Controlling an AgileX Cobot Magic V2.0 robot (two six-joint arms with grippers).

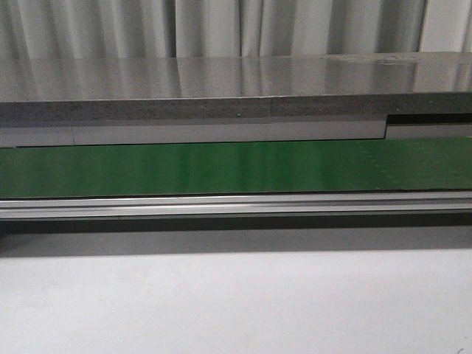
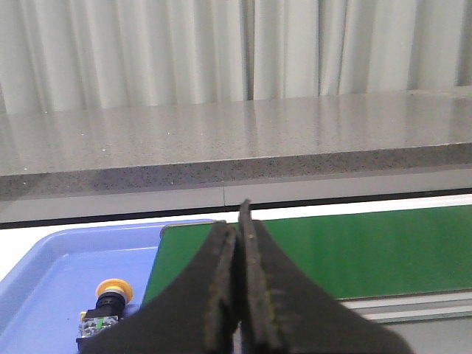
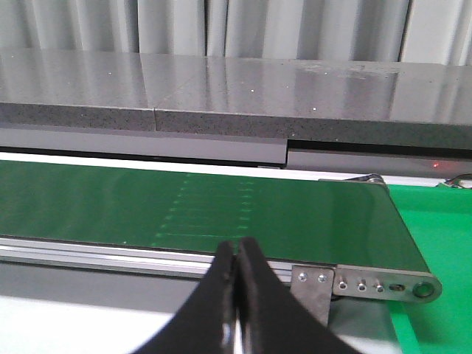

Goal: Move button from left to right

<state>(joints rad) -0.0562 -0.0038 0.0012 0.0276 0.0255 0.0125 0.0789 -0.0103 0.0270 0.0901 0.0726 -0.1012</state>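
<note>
- The button (image 2: pixel 108 306) is lying in a blue tray (image 2: pixel 44 273) off the left end of the green belt (image 1: pixel 236 168), and only the left wrist view is showing it.
- Its round yellow-orange cap is sitting atop a black body, with a small yellow-green patch showing at the body's lower end.
- The button is resting on the tray floor, just beside the tray wall that is bordering the belt end.
- The left gripper (image 2: pixel 237 221) is hanging above the belt's left end with its dark fingers (image 2: pixel 218 280) pressed together and gripping nothing; it is standing apart from the button.
- The right gripper (image 3: pixel 236 247) is hovering near the belt's right end, its fingers (image 3: pixel 254 295) likewise closed against each other and holding nothing.
- A metal roller bracket (image 3: pixel 365 282) is capping the belt's right end, and a bright green surface (image 3: pixel 435 228) is lying beyond it.
- In the front view, the belt is running across the whole width between a grey stone ledge (image 1: pixel 236 88) behind and an aluminium rail (image 1: pixel 236 205) in front, with the white table (image 1: pixel 236 302) nearest the camera.
- Neither gripper is appearing in the front view.
- Pale curtains (image 1: pixel 221 26) are hanging behind the ledge.
</note>
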